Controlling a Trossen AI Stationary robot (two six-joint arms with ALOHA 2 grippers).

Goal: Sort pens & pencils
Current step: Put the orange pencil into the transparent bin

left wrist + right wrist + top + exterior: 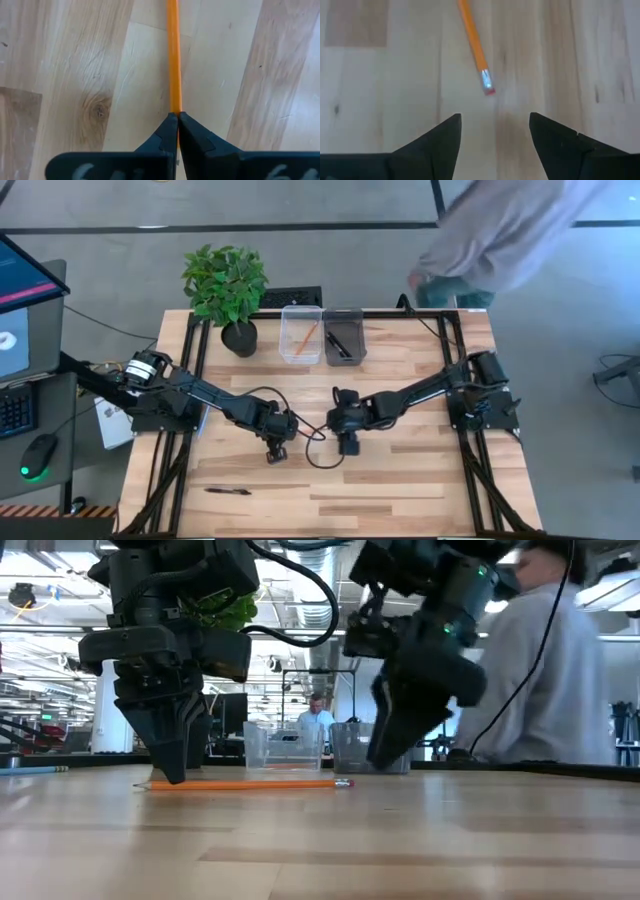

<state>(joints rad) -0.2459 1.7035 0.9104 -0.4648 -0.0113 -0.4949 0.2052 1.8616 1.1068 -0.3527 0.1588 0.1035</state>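
Orange pencil (245, 784) flat on table, pink eraser end.

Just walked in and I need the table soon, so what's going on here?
The robot is sorting pens and pencils. The left tool is shut on one end of an orange pencil lying on the table. The right tool is open just off the eraser end. One pencil sits in the clear bin, pens in the dark bin, and a pen still lies loose.
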